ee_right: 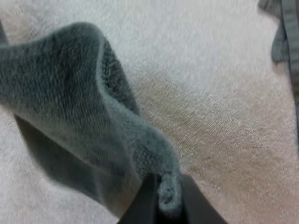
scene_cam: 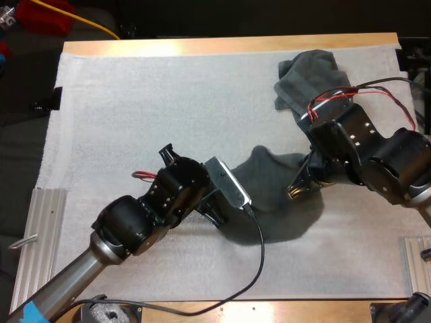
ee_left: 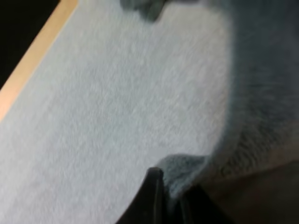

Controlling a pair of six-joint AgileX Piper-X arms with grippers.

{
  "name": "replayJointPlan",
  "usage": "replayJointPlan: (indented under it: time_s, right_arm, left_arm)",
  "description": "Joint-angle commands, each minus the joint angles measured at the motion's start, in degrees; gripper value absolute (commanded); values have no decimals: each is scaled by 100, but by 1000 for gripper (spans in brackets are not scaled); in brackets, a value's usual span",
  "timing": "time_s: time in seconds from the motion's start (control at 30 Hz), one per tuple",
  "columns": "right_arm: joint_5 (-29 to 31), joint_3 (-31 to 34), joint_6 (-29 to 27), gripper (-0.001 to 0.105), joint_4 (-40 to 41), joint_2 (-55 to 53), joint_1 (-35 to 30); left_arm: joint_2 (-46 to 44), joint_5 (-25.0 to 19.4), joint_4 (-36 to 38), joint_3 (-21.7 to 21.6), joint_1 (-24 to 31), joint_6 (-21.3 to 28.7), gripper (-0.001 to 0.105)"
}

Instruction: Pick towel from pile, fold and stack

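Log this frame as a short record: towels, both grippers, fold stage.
held towel: dark grey-green, spans between both grippers over the white mat, mid-table
crumpled towel: at the mat's far right, not gripped
left gripper: shut on held towel's edge
right gripper: shut on held towel's corner
fold stage: picked up, not yet folded

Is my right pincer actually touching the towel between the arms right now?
Touching. The right wrist view shows the right pincer with its fingers pressed on a bunched edge of the towel from both sides.
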Motion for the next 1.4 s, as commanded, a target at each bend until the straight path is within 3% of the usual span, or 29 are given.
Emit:
replayJointPlan:
  time_s: [0.0, 0.43, 0.7, 1.0, 1.2, 1.37]
  right_arm:
    - [-98, -66, 17, 2, 70, -58, 11]
    - [-152, -66, 17, 2, 521, -564, 11]
    - [-685, -66, 190, 2, 748, -743, 11]
    - [-1341, -66, 399, 2, 1187, -939, 11]
    - [-1977, -17, 641, 2, 1250, -1136, 11]
    - [-2067, 332, 678, 2, 1242, -1204, 11]
  left_arm:
    - [-49, 95, 195, -174, 2, 35, 0]
    - [-56, 185, 1741, -1248, 2, 16, 0]
    - [-64, 1102, 2419, -1452, -128, -442, 0]
    - [-101, 504, 3043, -1452, -895, -857, 0]
    - [-101, 444, 3497, -1452, -1172, -1273, 0]
    - [-105, 343, 3604, -1452, -1251, -1442, 0]
